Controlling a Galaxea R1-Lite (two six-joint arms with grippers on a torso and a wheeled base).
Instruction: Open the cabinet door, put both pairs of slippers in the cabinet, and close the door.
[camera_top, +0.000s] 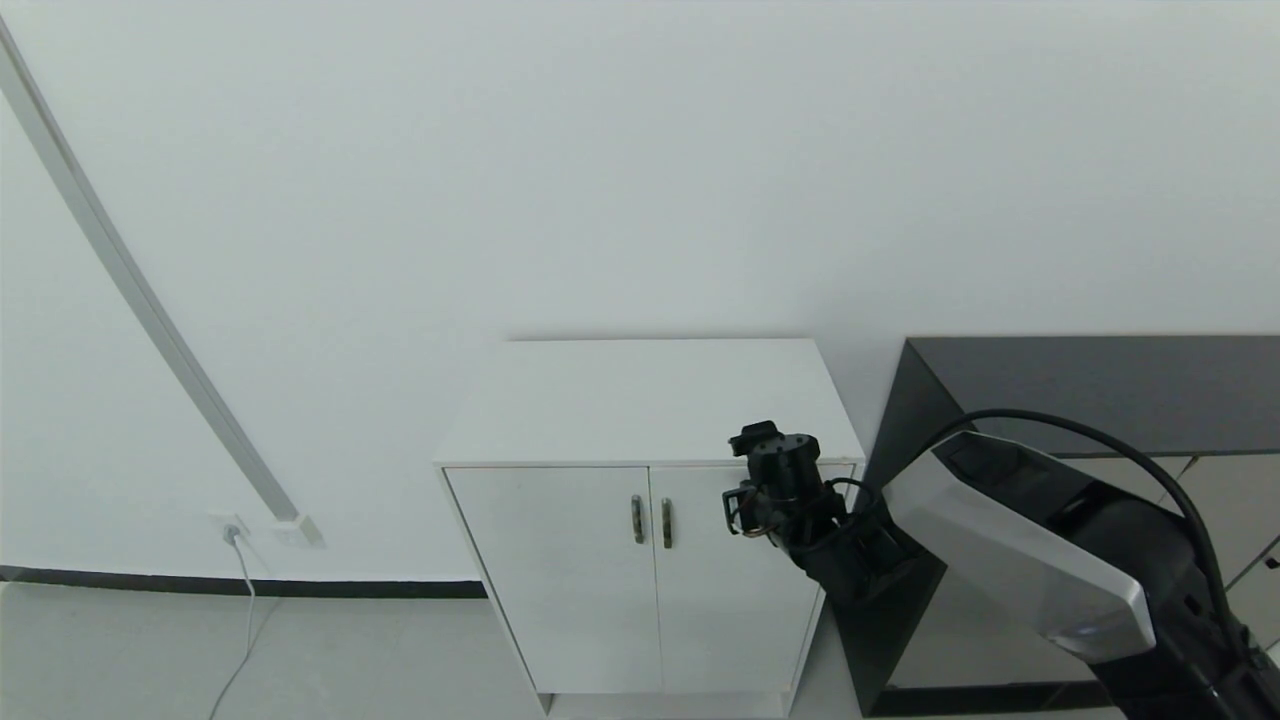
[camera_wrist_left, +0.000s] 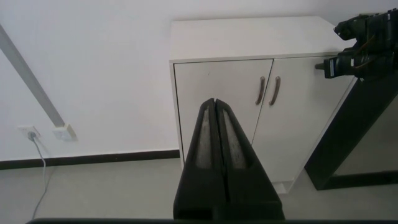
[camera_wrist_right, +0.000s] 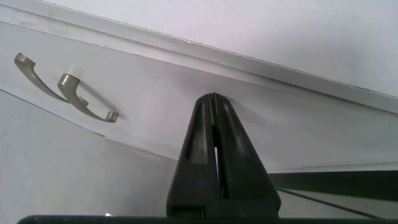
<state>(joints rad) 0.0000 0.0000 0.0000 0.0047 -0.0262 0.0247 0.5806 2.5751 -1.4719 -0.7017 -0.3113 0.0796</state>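
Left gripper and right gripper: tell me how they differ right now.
Distance: the right gripper is close before the front of the white cabinet; the left gripper is held farther back from it. Aim: the right gripper faces the upper right door, beside the handles; the left gripper points toward the left door. Shared: both are shut and empty.

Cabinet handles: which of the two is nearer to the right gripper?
The handle on the right door. The right gripper is in front of that same door, while the left door's handle is on the far side of it.
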